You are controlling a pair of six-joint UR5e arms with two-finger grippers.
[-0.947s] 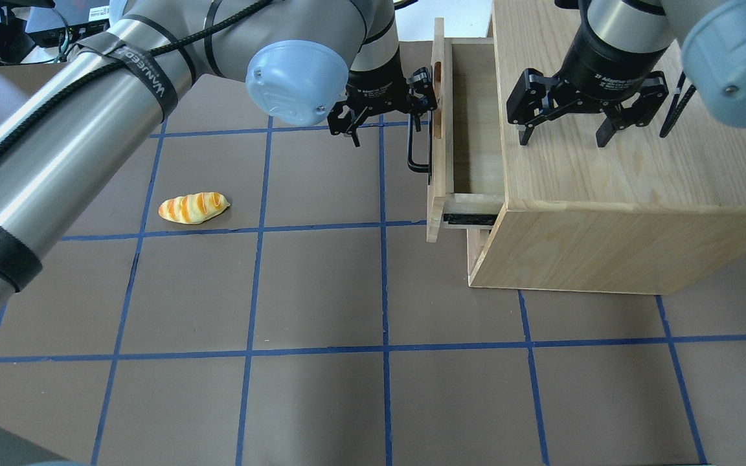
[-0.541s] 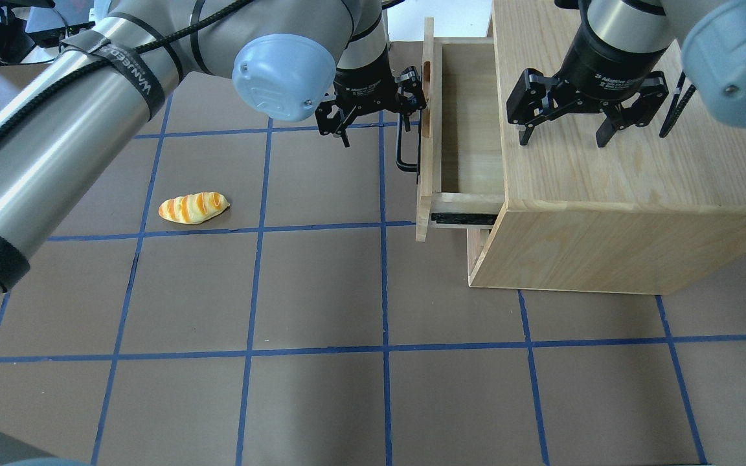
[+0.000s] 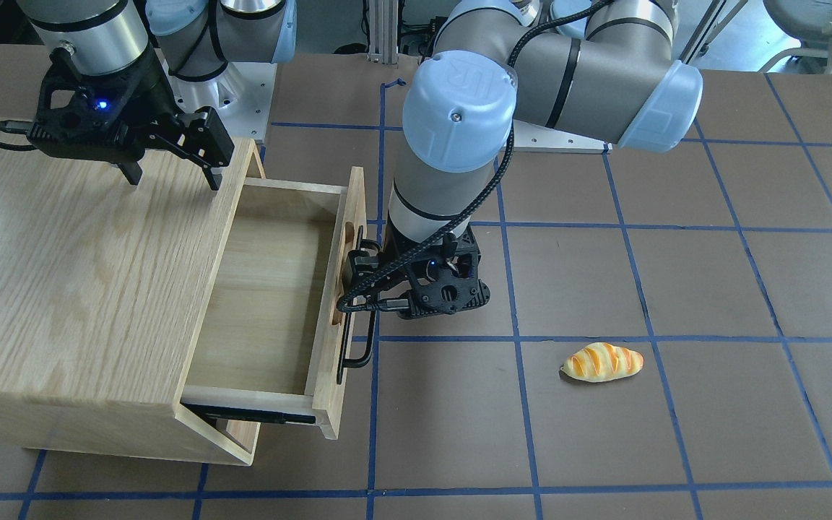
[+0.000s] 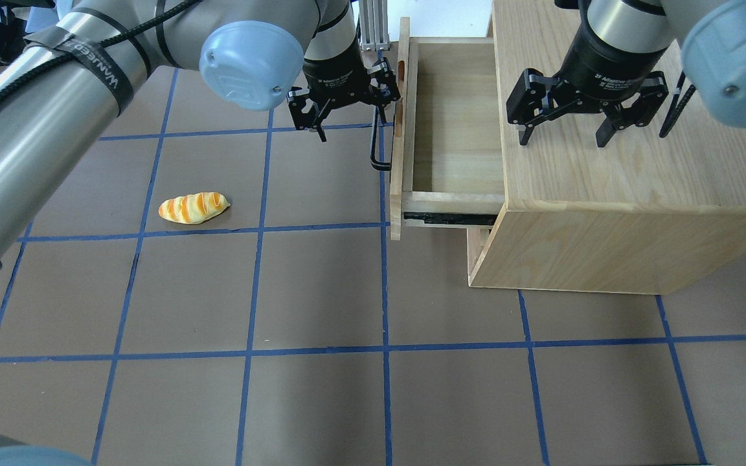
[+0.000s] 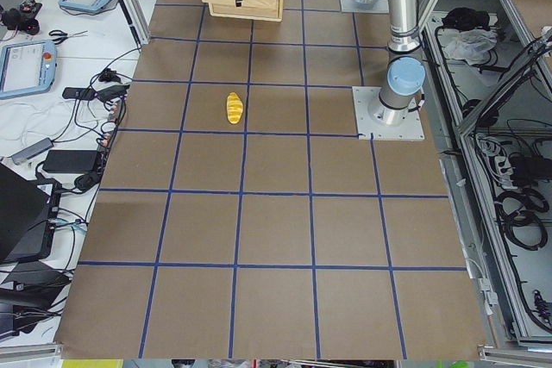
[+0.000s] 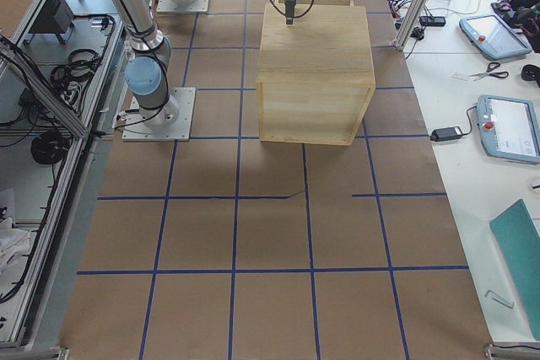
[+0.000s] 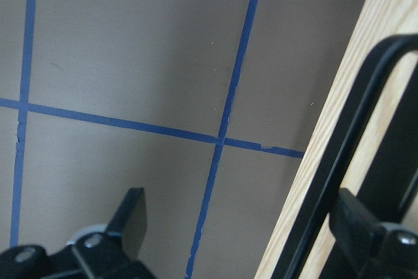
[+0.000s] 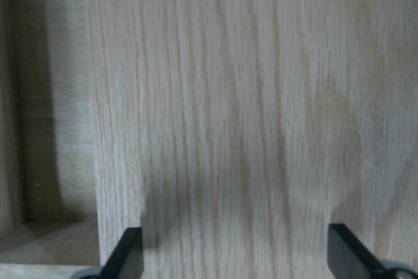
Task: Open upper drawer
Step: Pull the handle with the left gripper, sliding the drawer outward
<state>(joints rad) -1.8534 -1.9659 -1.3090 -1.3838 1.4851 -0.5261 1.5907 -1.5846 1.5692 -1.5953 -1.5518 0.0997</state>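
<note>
The upper drawer is pulled well out of the oak cabinet toward the left, and its inside is bare. It also shows in the front-facing view. Its black bar handle sits on the front panel. My left gripper is open, with one finger hooked behind the handle and the other out over the table. My right gripper is open and hovers over the cabinet top, holding nothing.
A toy bread loaf lies on the brown mat to the left of the drawer. The mat carries a blue tape grid. The cabinet fills the table's right side in the overhead view.
My left gripper has moved left with its finger behind the handle, and the drawer has slid further out of the cabinet. The right gripper has not moved.
</note>
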